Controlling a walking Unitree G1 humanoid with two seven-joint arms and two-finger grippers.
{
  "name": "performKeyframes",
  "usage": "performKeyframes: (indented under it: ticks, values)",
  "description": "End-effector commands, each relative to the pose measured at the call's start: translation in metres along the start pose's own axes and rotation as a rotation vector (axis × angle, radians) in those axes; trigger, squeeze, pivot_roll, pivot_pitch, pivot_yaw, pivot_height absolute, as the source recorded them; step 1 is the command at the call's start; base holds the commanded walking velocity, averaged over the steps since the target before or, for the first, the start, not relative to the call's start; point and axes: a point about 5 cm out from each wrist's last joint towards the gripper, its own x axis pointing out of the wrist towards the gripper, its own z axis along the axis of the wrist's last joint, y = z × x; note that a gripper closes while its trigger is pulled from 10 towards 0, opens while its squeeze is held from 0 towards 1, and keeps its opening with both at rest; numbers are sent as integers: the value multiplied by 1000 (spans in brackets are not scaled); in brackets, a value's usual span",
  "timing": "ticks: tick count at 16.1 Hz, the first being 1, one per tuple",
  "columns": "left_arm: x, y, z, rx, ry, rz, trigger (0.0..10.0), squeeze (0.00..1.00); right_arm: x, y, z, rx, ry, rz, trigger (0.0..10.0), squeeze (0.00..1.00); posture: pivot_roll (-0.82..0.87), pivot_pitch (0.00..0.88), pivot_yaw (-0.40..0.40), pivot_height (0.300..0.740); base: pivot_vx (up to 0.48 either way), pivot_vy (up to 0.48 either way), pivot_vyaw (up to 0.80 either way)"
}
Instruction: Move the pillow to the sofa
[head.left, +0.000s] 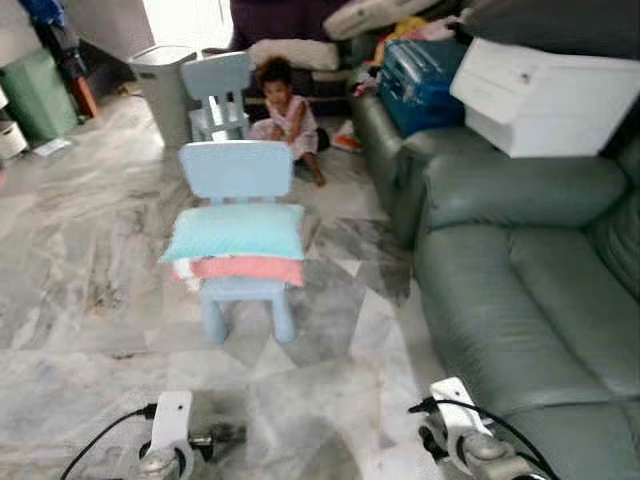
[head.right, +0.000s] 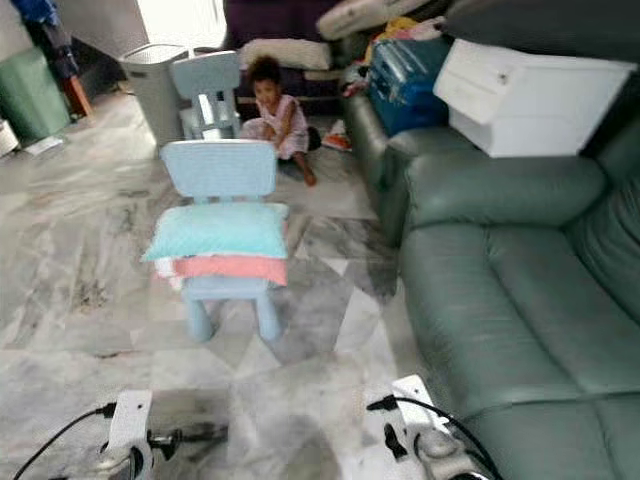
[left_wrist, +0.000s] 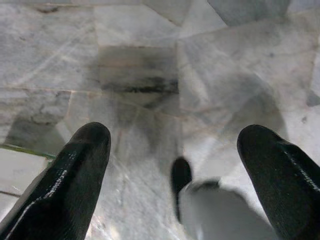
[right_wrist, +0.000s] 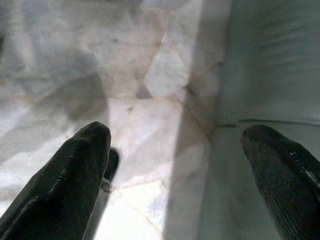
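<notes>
A light blue pillow (head.left: 238, 232) lies on top of a pink pillow (head.left: 248, 268), both stacked on the seat of a small pale blue chair (head.left: 236, 172) ahead of me. The grey-green leather sofa (head.left: 530, 280) runs along the right side. Both arms hang low at the bottom of the head views, well short of the chair. My left gripper (left_wrist: 175, 145) is open above the marble floor. My right gripper (right_wrist: 175, 145) is open too, over the floor beside the sofa's base (right_wrist: 265, 75).
A child (head.left: 288, 115) sits on the floor behind the chair, next to a second blue chair (head.left: 218, 90) and a grey bin (head.left: 162, 85). A white box (head.left: 540, 95) and a blue suitcase (head.left: 418, 80) rest on the sofa's far end. Marble floor (head.left: 90, 260) spreads to the left.
</notes>
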Motion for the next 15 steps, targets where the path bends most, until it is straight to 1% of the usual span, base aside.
performKeyframes:
  ticks: [1, 3, 5, 6, 10, 14, 15]
  values:
    - [-1, 9, -2, 7, 10, 30, 10000, 0, 2, 9, 11, 0, -30, 21, 10000, 0, -100, 0, 15, 740, 0, 472, 0]
    - [-1, 9, 0, 18, -4, 33, 10000, 0, 2, 9, 11, -1, -30, 21, 10000, 0, -103, 0, 16, 740, 0, 469, 0]
    - [-1, 10, 1, 58, -5, 53, 10000, 0, 2, 9, 11, 1, -30, 20, 10000, 0, -103, 0, 17, 740, 0, 0, 0]
    - [-1, 11, 1, 61, -1, 60, 10000, 0, 2, 8, 11, 1, -30, 19, 10000, 0, -103, 0, 16, 740, 0, 0, 0]
    - [-1, 8, 0, 36, 7, 43, 10000, 0, 2, 8, 11, 0, -32, 19, 10000, 0, -103, 0, 15, 740, 0, 0, 0]
    - [-1, 8, -1, 32, 8, 34, 10000, 0, 2, 8, 11, -3, -31, 20, 10000, 0, -102, 0, 14, 740, 0, 0, 0]
    - [-1, 8, -1, 31, 8, 32, 10000, 0, 2, 8, 11, -5, -31, 21, 10000, 0, -102, 0, 13, 740, 270, 0, 0]
